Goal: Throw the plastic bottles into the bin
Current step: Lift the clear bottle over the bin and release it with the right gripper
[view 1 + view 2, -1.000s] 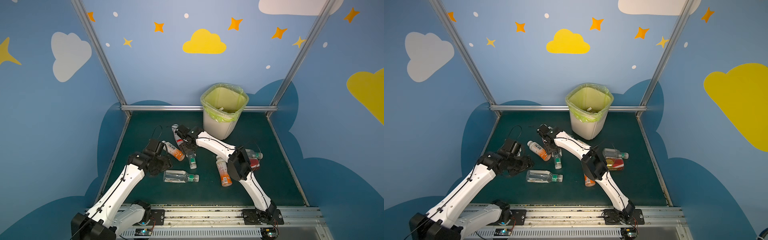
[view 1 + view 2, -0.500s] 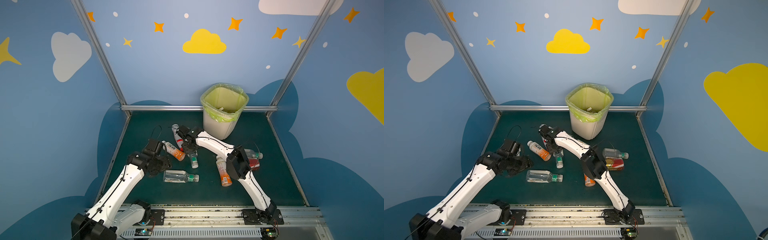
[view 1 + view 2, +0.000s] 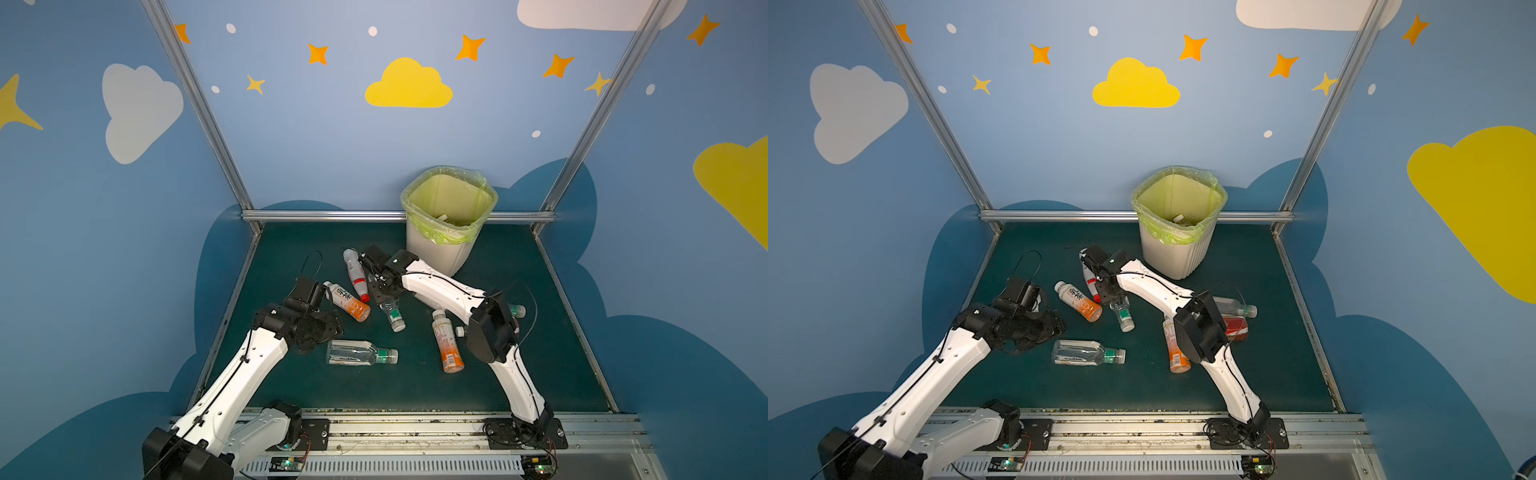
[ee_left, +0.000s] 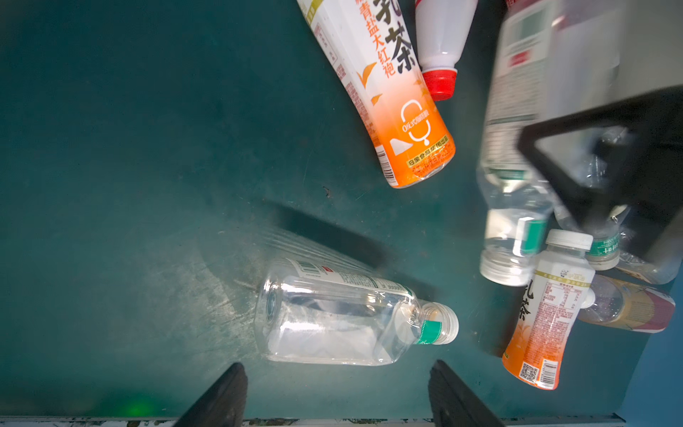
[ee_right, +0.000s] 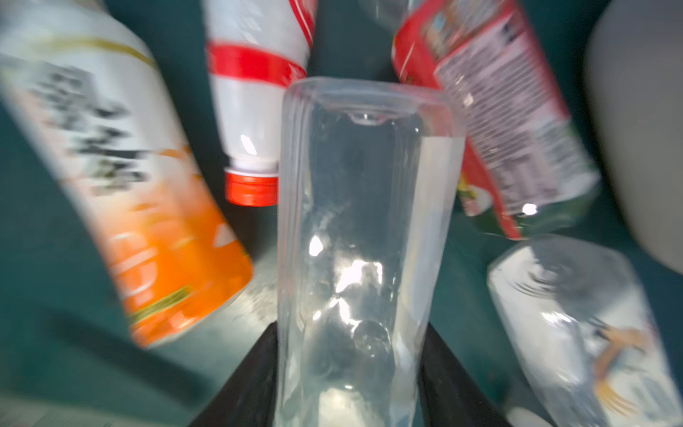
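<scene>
The clear bottle (image 5: 362,222) is the one to watch: see-through walls, flat-sided body, glare all over it. In both top views its green neck band and white cap (image 3: 398,326) point toward the front of the dark green table (image 3: 291,374). It sits mid-table, and whether it touches the surface or hangs just off it I cannot tell. The right gripper (image 5: 351,325) has its black fingers (image 5: 255,369) clamped on either side of that bottle. Just beside it lies a milky white bottle with a red cap (image 3: 355,274), cap toward the front. Next to that is an orange-and-white tea bottle (image 3: 347,301), white cap toward the back. A red-labelled clear bottle (image 5: 495,122) shows close by in the right wrist view, blurred. Nearer the front a second clear bottle (image 3: 361,353) lies flat on its side, green band and white cap to the right. The left gripper (image 4: 337,366) hangs just short of it, fingers spread apart with nothing between them. Another orange tea bottle (image 3: 446,347) lies beside the right arm's elbow, and two more bottles are tucked behind that elbow, one clear (image 3: 1237,308), one red-labelled (image 3: 1239,328). At the back stands the bin (image 3: 428,253), white and tapering, lined with a yellow-green bag, a white cap (image 3: 1178,217) visible down inside.
</scene>
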